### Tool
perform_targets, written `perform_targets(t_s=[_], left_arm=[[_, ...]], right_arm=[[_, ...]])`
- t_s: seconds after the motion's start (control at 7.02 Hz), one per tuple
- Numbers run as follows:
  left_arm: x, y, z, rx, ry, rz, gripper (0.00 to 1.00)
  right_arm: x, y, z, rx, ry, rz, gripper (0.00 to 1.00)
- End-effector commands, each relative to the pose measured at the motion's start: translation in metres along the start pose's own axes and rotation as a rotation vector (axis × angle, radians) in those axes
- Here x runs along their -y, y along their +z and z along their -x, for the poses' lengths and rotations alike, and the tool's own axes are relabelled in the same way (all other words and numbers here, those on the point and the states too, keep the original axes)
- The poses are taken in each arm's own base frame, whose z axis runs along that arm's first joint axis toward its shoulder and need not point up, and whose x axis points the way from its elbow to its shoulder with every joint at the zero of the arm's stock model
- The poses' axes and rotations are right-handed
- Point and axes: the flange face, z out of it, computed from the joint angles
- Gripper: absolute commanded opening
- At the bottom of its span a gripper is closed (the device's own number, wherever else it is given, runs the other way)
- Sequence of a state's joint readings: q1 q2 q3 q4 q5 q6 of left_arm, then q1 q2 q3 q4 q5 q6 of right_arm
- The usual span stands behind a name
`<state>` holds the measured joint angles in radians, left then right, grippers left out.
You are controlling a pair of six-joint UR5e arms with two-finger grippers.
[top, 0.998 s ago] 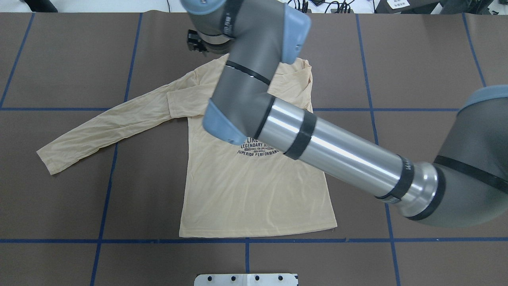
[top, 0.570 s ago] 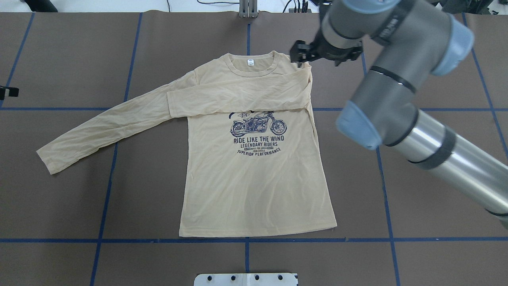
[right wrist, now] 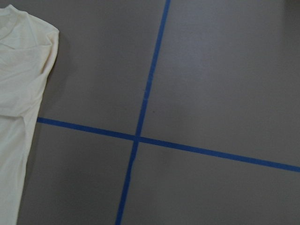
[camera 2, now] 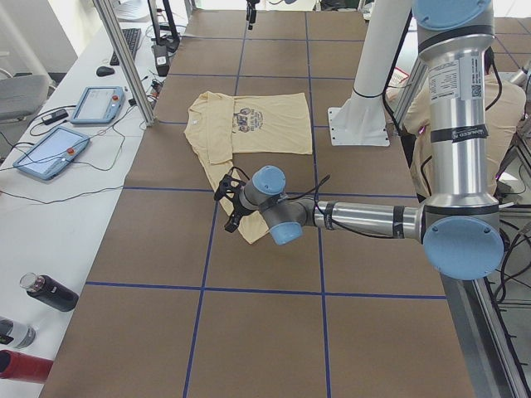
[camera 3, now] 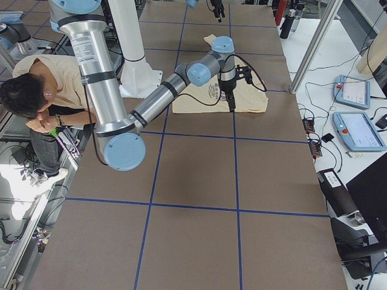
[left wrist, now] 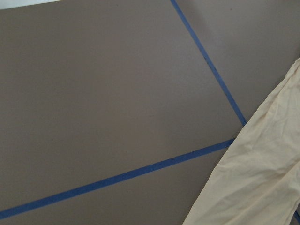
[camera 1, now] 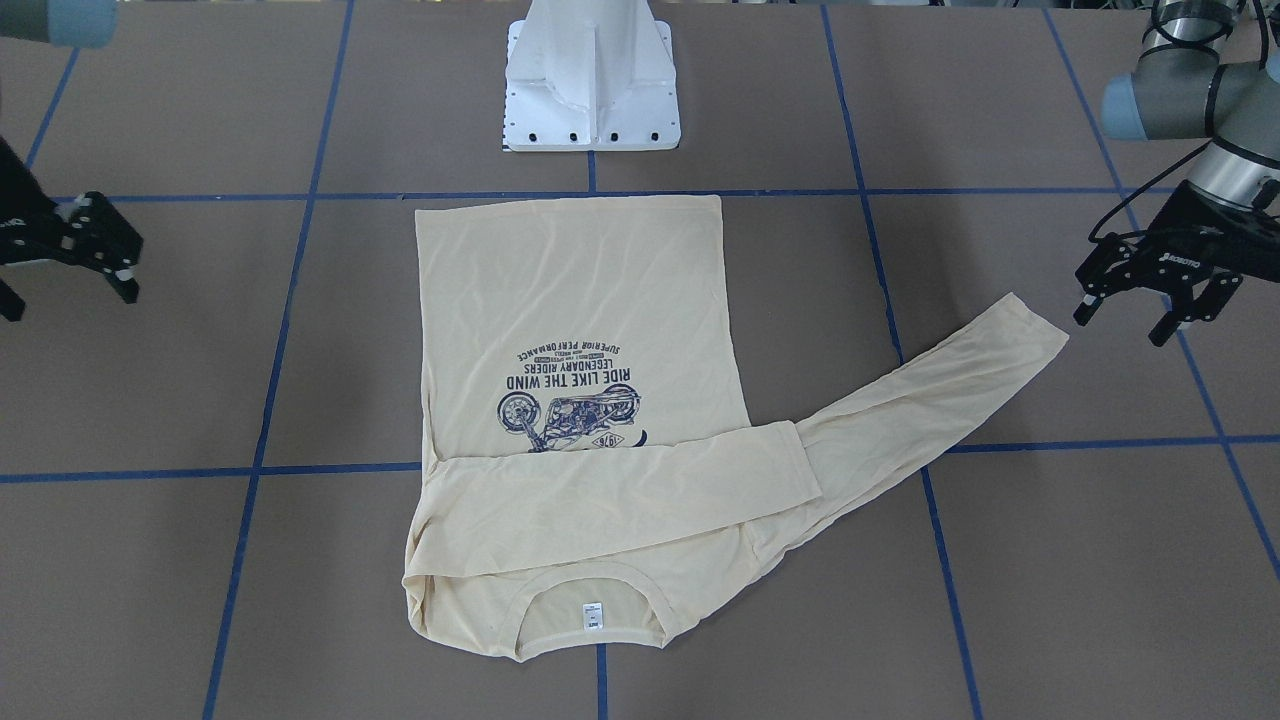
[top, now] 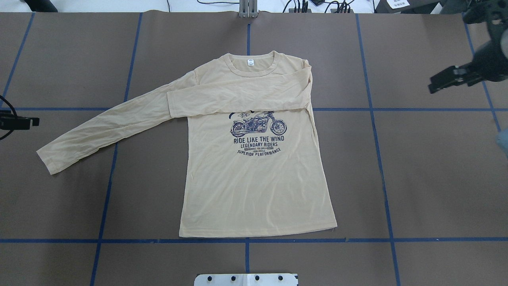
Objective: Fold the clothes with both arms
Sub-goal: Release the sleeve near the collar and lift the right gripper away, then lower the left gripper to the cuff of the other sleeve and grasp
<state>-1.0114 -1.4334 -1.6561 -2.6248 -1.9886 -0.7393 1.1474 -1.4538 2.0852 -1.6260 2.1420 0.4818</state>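
The black two-finger left claw (camera 1: pixel 1122 322) hangs over bare table, its fingers spread with nothing between them. Just inboard of it, toward the table's middle, lies the cuff (camera 1: pixel 1030 325) of the outstretched sleeve (top: pixel 107 127) of the pale cream-yellow long-sleeved T-shirt (top: pixel 254 178) with the navy motorcycle print. Seen from the claw, that sleeve's long axis runs off on a slant. The cuff is nearest, and the cloth then runs inward and away from the robot to the shoulder beside the ribbed neck. In the left wrist view the sleeve cloth (left wrist: pixel 262 173) enters at one corner only, so the claw is beside the sleeve, not over it. It hangs well above the table.

Beyond the sleeve, the shirt's body lies flat and print-up on the brown table marked with blue tape lines (top: pixel 436 178), hem toward the robot. The other sleeve (top: pixel 238 99) is laid across the chest above the print.

The black two-finger right claw (camera 1: pixel 68 298) also looks spread and empty. It is well apart from the shirt, with a wide stretch of table between them. The left claw is much the nearer to loose cloth, so I judge the next move to be its own: down and inward onto the cuff, then across the chest.
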Motion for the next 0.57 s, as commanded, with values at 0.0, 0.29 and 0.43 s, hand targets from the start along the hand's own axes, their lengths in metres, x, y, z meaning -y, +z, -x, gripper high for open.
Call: perform_targets(t_s=[0.0, 0.29, 0.43], left_arm=[[-0.033, 0.033, -0.01, 0.047, -0.041, 0.03, 0.94], [-0.044, 0.046, 0.002, 0.083, -0.047, 0.046, 0.85], [-0.047, 0.05, -0.002, 0.079, -0.039, 0.056, 0.85]], right_arm=[[-0.056, -0.005, -0.103, -0.007, -0.039, 0.005, 1.0], [-0.06, -0.009, -0.112, 0.029, -0.034, -0.006, 1.0], [-0.061, -0.007, -0.114, 0.028, -0.033, -0.002, 1.0]])
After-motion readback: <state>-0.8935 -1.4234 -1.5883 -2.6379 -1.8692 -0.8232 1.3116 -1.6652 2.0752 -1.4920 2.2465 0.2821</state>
